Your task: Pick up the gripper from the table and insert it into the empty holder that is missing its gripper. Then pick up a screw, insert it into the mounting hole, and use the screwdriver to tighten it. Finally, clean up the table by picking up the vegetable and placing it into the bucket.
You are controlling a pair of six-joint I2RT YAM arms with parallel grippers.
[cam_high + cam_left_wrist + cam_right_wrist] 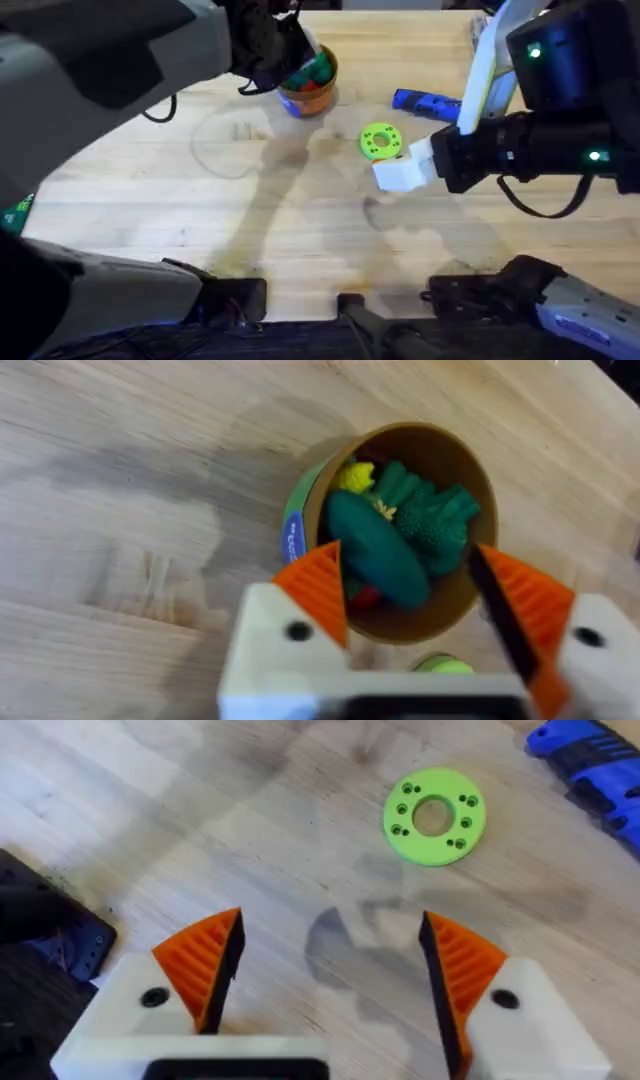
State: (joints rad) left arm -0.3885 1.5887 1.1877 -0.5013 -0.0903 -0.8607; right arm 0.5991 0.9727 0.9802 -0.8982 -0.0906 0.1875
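Your left gripper [410, 595] hangs directly over the bucket [470, 470], which stands at the far side of the worktop [300, 230], a little left of the middle. The fingers [318, 588] are about half open and hold nothing. The dark teal-green vegetable [375, 550] lies inside the bucket, on top of other toy pieces, so I judge that the clean-up step is done and the open fingers are there because the release is over.

The vegetable's long axis runs slantwise across the bucket's mouth, nearly flat, one end near the rim beside the yellow piece [354, 476], the other end toward the near wall.

Your right gripper [330, 970] waits at the right side, well above the bare worktop. Its fingers are wide and empty. The green disc [434, 816] lies just beyond it, and the blue screwdriver [425, 101] lies flat farther to the far right.
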